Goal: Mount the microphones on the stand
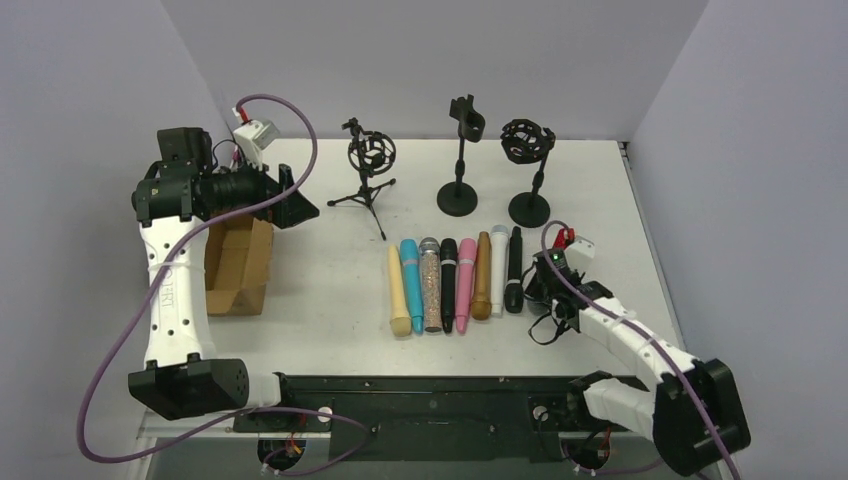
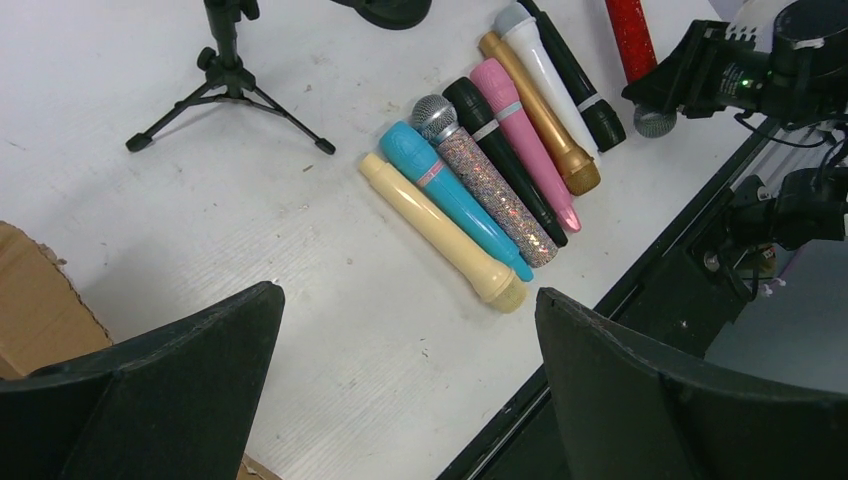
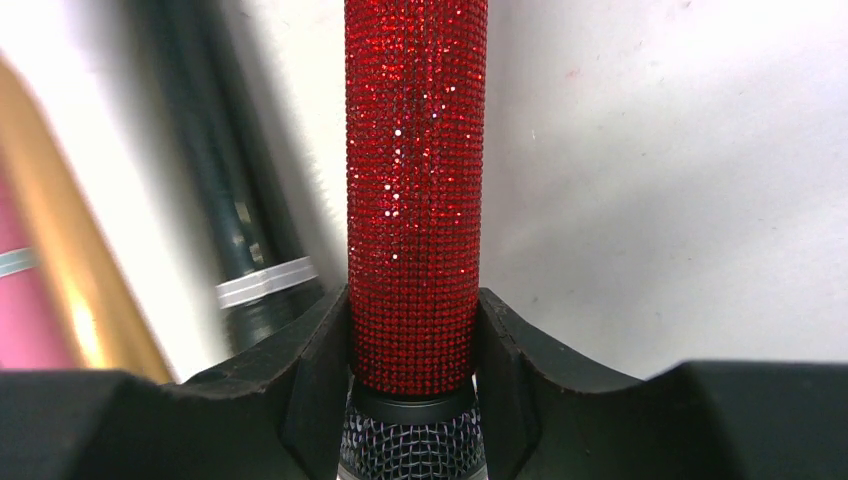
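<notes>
Right gripper: your right gripper [image 3: 415,335] is clenched on the red microphone [image 3: 415,180]; one finger presses each side of the glittery body, just above the mesh head [image 3: 412,450].
Red microphone: you have it at the right end of the row, just beside the slim black microphone [image 1: 514,270] and parallel to it. You cannot tell whether it touches the table [image 1: 320,290].
Left gripper: your left gripper [image 2: 405,300] is released, jaws spread wide with nothing between them, held high over the left side of the table near the cardboard box [image 1: 238,265].
Row: eight more lie side by side mid-table, touching or nearly so. From the left you see the cream microphone [image 1: 398,290], teal microphone [image 1: 412,280], silver glitter microphone [image 1: 431,285], black microphone [image 1: 448,285], pink microphone [image 1: 466,285], golden-brown microphone [image 1: 482,280] and white microphone [image 1: 498,265], then the slim black one.
Stands: the tripod stand [image 1: 370,165], clip stand [image 1: 460,150] and cage stand [image 1: 528,170] are upright behind the row, each holder bare.
</notes>
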Robot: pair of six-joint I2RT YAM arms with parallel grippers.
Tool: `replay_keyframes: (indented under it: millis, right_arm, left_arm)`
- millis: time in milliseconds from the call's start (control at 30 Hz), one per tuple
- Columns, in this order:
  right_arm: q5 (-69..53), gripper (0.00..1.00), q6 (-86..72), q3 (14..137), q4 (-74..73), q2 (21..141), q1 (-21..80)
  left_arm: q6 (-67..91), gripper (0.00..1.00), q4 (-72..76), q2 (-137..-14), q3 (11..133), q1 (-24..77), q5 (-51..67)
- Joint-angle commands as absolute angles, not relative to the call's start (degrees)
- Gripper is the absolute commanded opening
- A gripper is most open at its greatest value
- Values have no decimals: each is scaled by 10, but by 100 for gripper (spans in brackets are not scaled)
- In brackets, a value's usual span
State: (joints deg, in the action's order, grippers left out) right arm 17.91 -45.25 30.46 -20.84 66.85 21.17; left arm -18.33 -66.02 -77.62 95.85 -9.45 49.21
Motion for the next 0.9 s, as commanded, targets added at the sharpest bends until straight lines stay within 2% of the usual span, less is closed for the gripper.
replay_keyframes:
  millis: [0,233,300,367,500,667,767,867]
  right_arm:
    - [207,0,-439,361,-278,549,220]
    - [124,0,-404,482,-390,474,254]
    - [98,0,-404,515,-413,470,288]
    - [66,0,-407,546,-416,475,325]
    - [10,0,-415,625,-411,513,406]
    - [-53,0,-406,740,-402,610,508]
    - [-85,0,-394,814,-400,667,540]
    - [-124,0,-388,878,-397,704,565]
  left_arm:
    - [-212,96,-641,-758,955,-92,533]
    - [-337,96,-580,-669,908,-92,577]
    - [-369,96,-530,-623,874,-92,591]
    - [-382,96,-414,-570,821,-91,605]
    - [-425,96,-256,-484,716,-87,624]
    - [-564,96,-222,-429,665,-83,622]
    - [-637,96,-148,-385,599,-81,633]
    - [-749,96,-152,-350,579,-81,658]
